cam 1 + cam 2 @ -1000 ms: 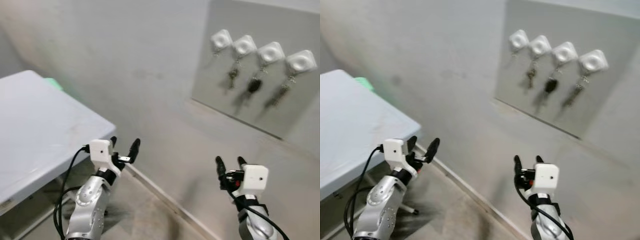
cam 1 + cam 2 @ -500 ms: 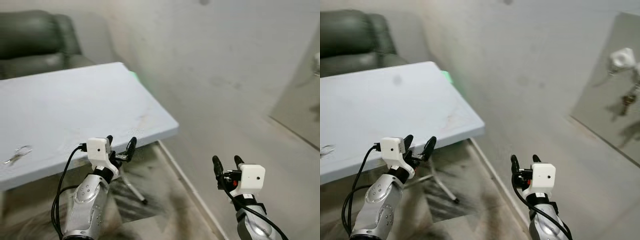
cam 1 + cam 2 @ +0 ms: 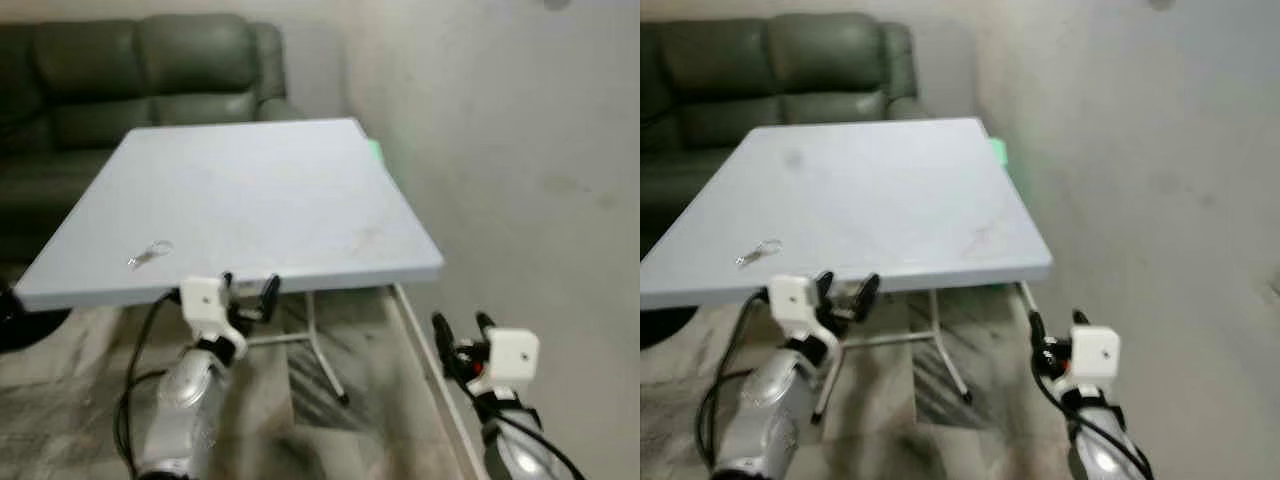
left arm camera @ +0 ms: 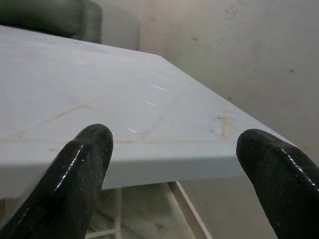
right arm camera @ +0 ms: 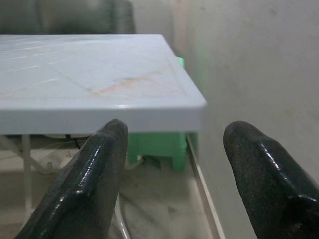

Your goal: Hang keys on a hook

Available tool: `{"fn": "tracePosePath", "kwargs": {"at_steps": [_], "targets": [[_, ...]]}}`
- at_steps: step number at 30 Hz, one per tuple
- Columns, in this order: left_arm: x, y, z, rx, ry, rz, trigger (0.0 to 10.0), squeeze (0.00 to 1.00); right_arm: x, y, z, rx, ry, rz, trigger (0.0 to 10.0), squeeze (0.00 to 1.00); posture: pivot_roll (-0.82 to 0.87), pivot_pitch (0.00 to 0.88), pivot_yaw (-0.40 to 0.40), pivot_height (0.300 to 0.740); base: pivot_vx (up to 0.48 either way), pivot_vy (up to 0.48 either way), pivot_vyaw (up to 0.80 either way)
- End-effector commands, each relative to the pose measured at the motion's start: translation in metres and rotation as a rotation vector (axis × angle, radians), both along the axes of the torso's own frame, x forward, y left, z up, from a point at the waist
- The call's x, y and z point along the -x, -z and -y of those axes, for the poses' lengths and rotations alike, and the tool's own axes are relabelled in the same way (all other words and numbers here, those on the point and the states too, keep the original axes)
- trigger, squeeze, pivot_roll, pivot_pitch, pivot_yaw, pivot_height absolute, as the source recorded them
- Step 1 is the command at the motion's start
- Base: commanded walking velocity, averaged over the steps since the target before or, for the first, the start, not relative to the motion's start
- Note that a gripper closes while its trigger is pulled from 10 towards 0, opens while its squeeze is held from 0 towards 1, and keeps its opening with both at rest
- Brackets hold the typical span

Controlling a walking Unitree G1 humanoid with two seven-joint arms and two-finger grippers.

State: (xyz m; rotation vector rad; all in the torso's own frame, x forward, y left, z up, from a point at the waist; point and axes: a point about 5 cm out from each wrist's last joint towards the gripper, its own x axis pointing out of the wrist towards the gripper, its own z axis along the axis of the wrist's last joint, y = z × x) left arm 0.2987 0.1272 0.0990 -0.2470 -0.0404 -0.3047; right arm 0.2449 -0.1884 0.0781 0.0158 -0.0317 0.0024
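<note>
The view has swung left off the wall board of hooks and hung keys, and now faces the white folding table [image 3: 300,190]. A small set of keys [image 3: 150,253] lies near the table's front-left edge. The left gripper [image 3: 248,291] hovers just in front of that front edge, fingers spread wide and empty. The right gripper [image 3: 459,328] hangs off the table's right corner, likewise wide and empty. Judging by this, the robot is lining up to fetch those keys

**Camera placement**

Head stereo pair looked forward and down from above onto a white table [image 3: 250,190], dark green sofa [image 3: 130,70] behind, wall to the right. Each wrist camera sat low, near the table's front edge [image 4: 149,169], sighting between its own fingers across the tabletop. All four views shared the table.
</note>
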Motion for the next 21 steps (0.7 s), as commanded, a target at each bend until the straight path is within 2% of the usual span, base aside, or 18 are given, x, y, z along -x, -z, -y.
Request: {"fn": "tracePosePath", "kwargs": {"at_steps": [1, 13, 15, 21], "targets": [[-0.0024, -0.0031, -0.0079, -0.017, -0.024, 0.005, 10.0, 0.00, -0.0031, -0.0033, -0.0055, -0.008, -0.020, 0.013, 10.0, 0.00, -0.03, 0.000, -0.025, 0.740, 0.000, 0.000, 0.80], [-0.0031, -0.0032, -0.0081, -0.010, -0.031, -0.002, 10.0, 0.00, -0.0024, -0.0041, -0.0057, -0.016, -0.021, 0.019, 10.0, 0.00, -0.03, 0.000, -0.025, 0.740, 0.000, 0.000, 0.80], [-0.0029, -0.0044, -0.0081, -0.014, -0.028, 0.008, 10.0, 0.00, -0.0025, -0.0049, -0.0067, -0.062, -0.022, 0.026, 10.0, 0.00, -0.03, 0.000, -0.025, 0.740, 0.000, 0.000, 0.00], [-0.0028, -0.0046, -0.0081, -0.008, -0.024, 0.002, 10.0, 0.00, -0.0028, -0.0063, -0.0094, -0.071, -0.035, 0.033, 10.0, 0.00, -0.02, 0.000, -0.023, 0.740, 0.000, 0.000, 0.00]]}}
